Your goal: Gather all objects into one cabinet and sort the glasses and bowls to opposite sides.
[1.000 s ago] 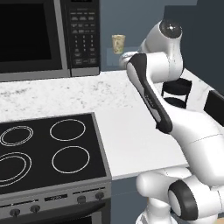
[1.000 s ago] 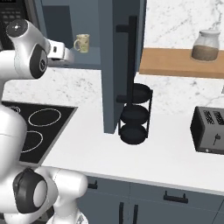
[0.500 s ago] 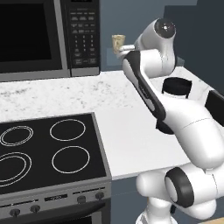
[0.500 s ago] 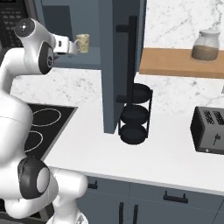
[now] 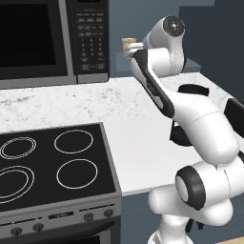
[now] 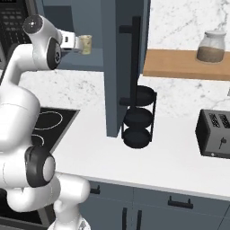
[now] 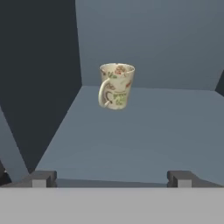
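Gripper [image 7: 109, 177] nearer now, fingers apart, before patterned mug [image 7: 115, 86] in cabinet [image 6: 123, 54].

In the left base view the arm [image 5: 157, 86] covers most of the cup [image 5: 127, 45]; only its pale top and left side show. The stove [image 5: 47, 167] and microwave [image 5: 43, 38] run off the left edge. In the right base view the toaster [image 6: 214, 134] is cut by the right edge. The cup's pattern [image 7: 117, 87] is clear in the hand view.
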